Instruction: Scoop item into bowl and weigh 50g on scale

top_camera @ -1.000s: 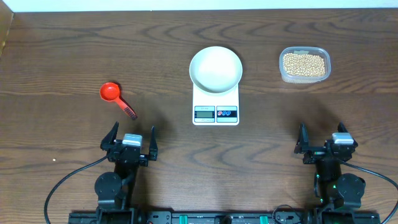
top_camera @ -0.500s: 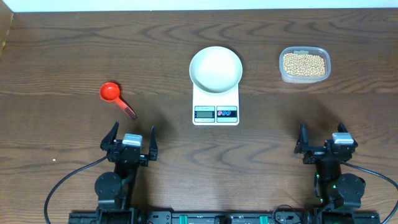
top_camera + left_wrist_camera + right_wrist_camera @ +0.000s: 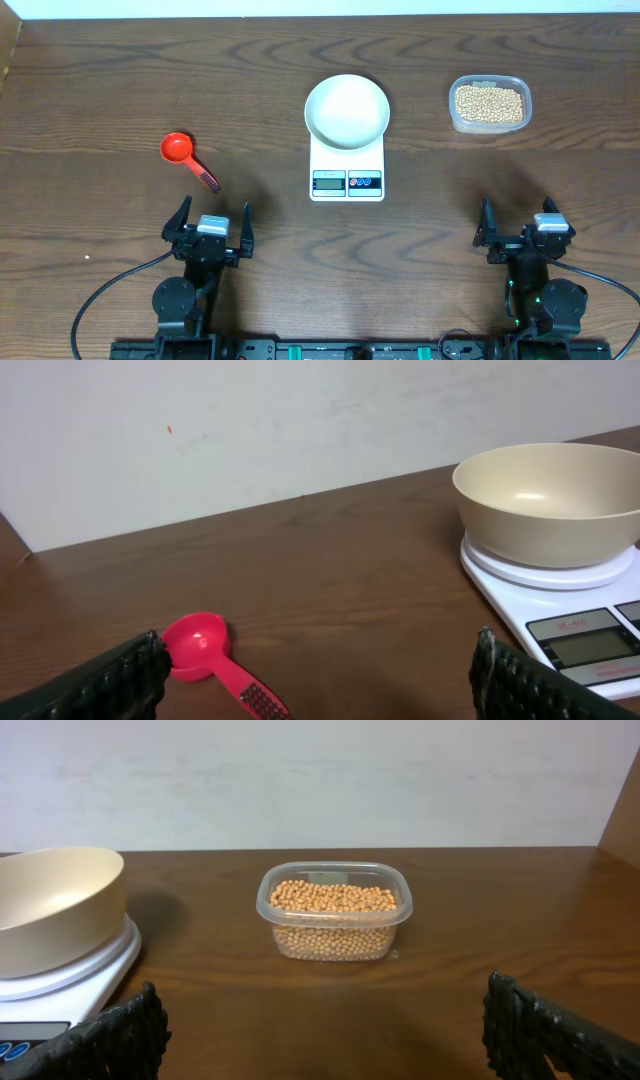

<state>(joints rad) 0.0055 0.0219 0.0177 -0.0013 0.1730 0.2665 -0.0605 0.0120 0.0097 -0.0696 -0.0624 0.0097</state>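
The white bowl (image 3: pixel 346 110) stands empty on the white scale (image 3: pixel 347 178) at the table's middle; both also show in the left wrist view, bowl (image 3: pixel 548 500) and scale (image 3: pixel 590 645). The beige beans (image 3: pixel 488 103) fill a clear plastic tub (image 3: pixel 520 110) at the back right, also in the right wrist view (image 3: pixel 333 915). A red scoop (image 3: pixel 186 158) lies at the left, also in the left wrist view (image 3: pixel 210 658). My left gripper (image 3: pixel 209 227) is open and empty near the front edge, below the scoop. My right gripper (image 3: pixel 527 226) is open and empty, in front of the tub.
The table is dark wood. A pale wall runs along its far edge (image 3: pixel 320 8). Black cables (image 3: pixel 110 290) loop at the front by the arm bases.
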